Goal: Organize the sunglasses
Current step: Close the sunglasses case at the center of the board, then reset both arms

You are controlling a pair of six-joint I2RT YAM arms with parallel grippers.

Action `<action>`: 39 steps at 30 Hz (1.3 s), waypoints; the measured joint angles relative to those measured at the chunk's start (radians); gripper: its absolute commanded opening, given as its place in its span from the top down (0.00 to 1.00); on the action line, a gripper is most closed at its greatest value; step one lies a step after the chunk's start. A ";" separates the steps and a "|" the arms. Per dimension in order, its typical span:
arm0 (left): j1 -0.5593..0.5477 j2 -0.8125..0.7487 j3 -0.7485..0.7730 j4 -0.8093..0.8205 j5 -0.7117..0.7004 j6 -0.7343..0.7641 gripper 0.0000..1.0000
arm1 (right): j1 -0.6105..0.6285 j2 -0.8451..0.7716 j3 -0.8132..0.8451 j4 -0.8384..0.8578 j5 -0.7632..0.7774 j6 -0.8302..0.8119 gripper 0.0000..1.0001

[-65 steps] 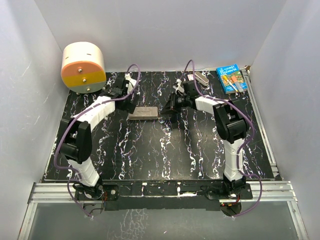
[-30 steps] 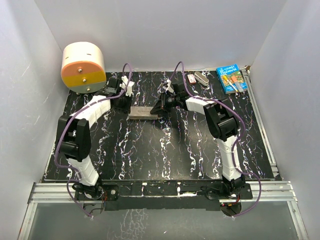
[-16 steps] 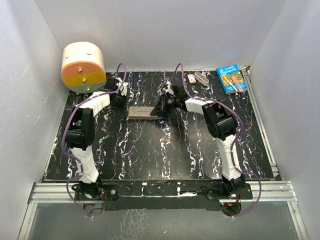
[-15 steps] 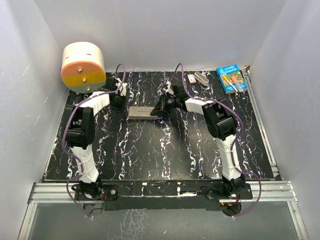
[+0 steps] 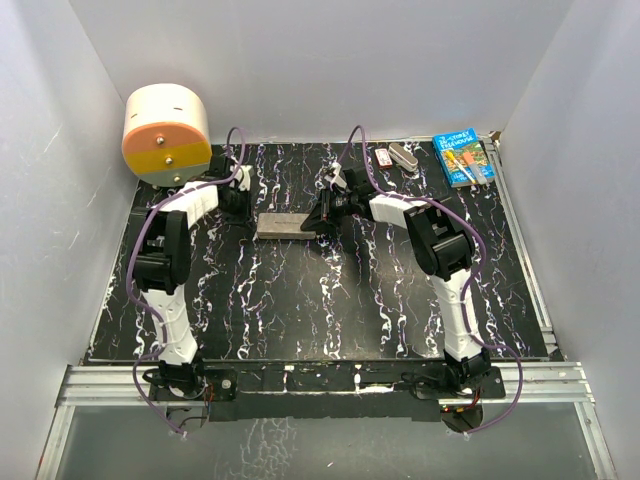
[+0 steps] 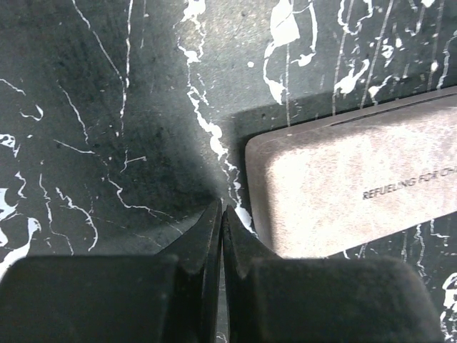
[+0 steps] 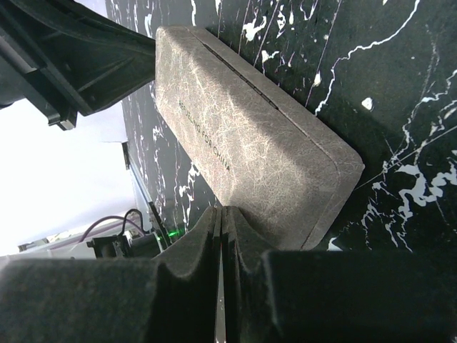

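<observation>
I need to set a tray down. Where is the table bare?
Bare: the near half of the table, between left arm and right arm, in front of the grey case. Crowded: the far strip, with drum, left gripper, right gripper, book.

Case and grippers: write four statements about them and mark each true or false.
1. The case is closed. True.
2. The left gripper holds the case. False: it is shut on nothing, beside the case's end.
3. The right gripper is shut. True.
4. The case lies on the book. False: it lies on the table; the book is at the far right corner.
</observation>
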 measured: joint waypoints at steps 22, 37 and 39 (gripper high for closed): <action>0.000 -0.047 0.012 0.022 0.175 -0.124 1.00 | 0.001 0.005 0.012 -0.021 -0.001 -0.015 0.93; -0.007 -0.038 0.005 -0.048 0.154 -0.130 1.00 | 0.001 0.019 0.043 -0.065 -0.008 -0.016 0.93; -0.011 -0.037 0.004 -0.048 0.142 -0.128 1.00 | 0.001 0.021 0.046 -0.068 -0.009 -0.015 0.93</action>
